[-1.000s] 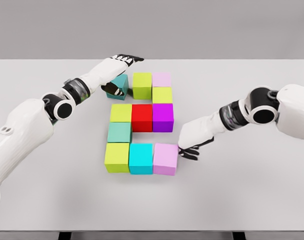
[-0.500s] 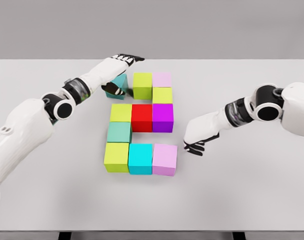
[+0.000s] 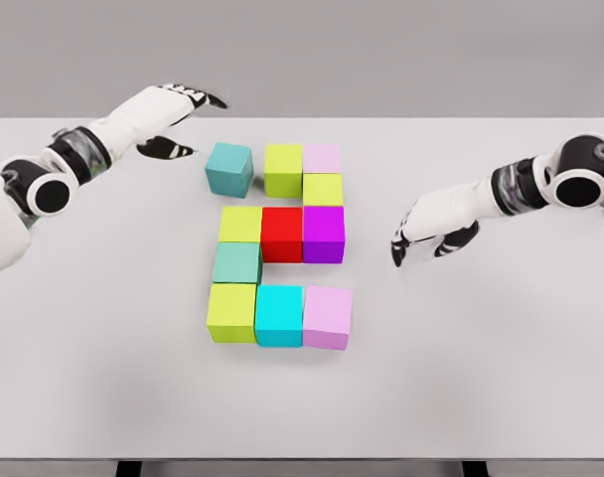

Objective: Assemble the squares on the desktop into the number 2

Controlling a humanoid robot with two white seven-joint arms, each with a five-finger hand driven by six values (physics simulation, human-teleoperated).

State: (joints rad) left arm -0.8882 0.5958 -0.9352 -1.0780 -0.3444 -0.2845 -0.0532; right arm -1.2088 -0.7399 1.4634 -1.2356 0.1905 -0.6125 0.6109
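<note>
Eleven coloured cubes form a 2 on the counter (image 3: 103, 348), the teal cube (image 3: 228, 168) at its top left seemingly slightly askew. The left hand (image 3: 173, 119) and right hand (image 3: 428, 231) hover clear, fingers spread, holding nothing.

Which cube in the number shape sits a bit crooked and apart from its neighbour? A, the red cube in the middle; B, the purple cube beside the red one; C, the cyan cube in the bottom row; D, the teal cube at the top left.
D: the teal cube at the top left is turned slightly, with a gap to the lime green cube beside it.
</note>
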